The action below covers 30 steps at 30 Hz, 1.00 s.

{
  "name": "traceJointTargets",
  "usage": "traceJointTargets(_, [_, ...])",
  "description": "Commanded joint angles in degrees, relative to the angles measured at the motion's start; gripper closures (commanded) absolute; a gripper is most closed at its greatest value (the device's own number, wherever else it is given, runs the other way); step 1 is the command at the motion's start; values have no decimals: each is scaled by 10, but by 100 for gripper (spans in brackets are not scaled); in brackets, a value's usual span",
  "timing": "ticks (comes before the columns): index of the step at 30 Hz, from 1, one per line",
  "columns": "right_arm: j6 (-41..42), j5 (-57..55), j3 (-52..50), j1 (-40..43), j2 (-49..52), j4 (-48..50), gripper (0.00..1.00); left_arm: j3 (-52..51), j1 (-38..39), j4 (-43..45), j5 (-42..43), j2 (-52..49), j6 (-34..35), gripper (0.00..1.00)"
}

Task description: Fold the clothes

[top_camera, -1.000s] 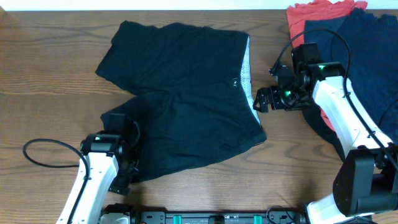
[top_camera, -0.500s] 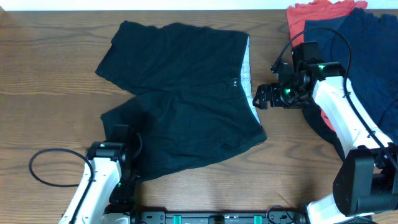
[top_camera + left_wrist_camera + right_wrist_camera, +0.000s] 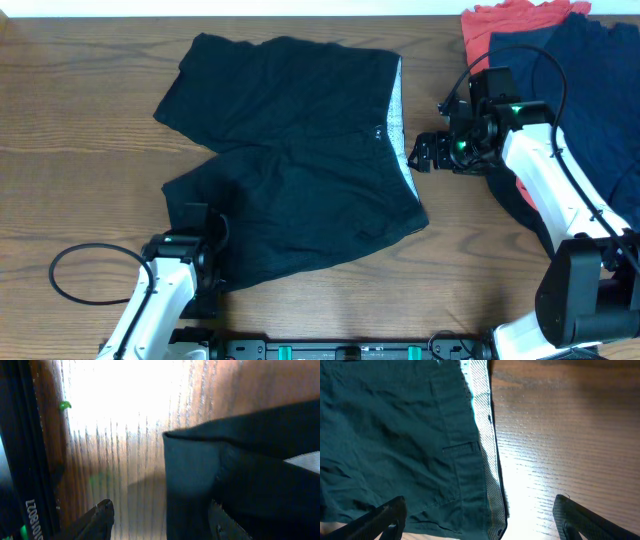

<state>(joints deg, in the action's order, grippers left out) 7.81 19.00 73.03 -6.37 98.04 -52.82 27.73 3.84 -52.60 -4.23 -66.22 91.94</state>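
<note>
Black shorts (image 3: 300, 160): spread flat on the table (image 3: 80, 120), both legs pointing left and the waistband on the right; the two legs splay apart at the left end.
Fabric: soft and matt, with shallow creases; in the right wrist view (image 3: 395, 435) it shows fine wrinkles and a stitched seam near the waistband.
Mesh lining (image 3: 401, 100): a narrow pale grey-white strip along the open waistband; close up (image 3: 482, 435) it looks ribbed and runs straight down the edge.
White mark (image 3: 378, 130): a tiny spot on the black cloth just inside the waistband.
Left tool (image 3: 195, 215): at the hem corner of the nearer leg. In its wrist view (image 3: 162, 520) the jaws stand wide; one finger (image 3: 100, 517) is over bare wood, the other (image 3: 225, 522) over the cloth, and the folded hem corner (image 3: 172, 442) lies between them, not pinched.
Right tool (image 3: 420, 155): just beside the waistband, on its table side. Jaws spread wide (image 3: 480, 520), holding nothing, with the lining edge between the fingers.
Table surface: brown wood grain with a bright glare patch (image 3: 130, 395).
Navy garment (image 3: 590, 80): heaped at the far right, overlapping a coral-red garment (image 3: 510, 20) at the top corner.
Cable (image 3: 75, 275): a thin black loop beside the left arm.
</note>
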Motion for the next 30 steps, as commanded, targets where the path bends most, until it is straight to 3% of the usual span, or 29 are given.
traceJointTargets(1, [16,-6,-6,-5,1,2,9,-15,-3,-3,-30,0,10,37])
traceJointTargets(10, [16,-6,-6,-5,1,6,9,-18,-3,33,-59,0,9,37])
traceJointTargets(12, [16,-6,-6,-5,1,5,10,-21,-3,39,-64,0,9,41])
traceJointTargets(16, [16,-6,-6,-5,1,2,11,-21,-3,39,-87,0,9,93])
traceJointTargets(30, [105,-4,-57,-10,1,-46,28,-21,-3,76,-96,0,1,94])
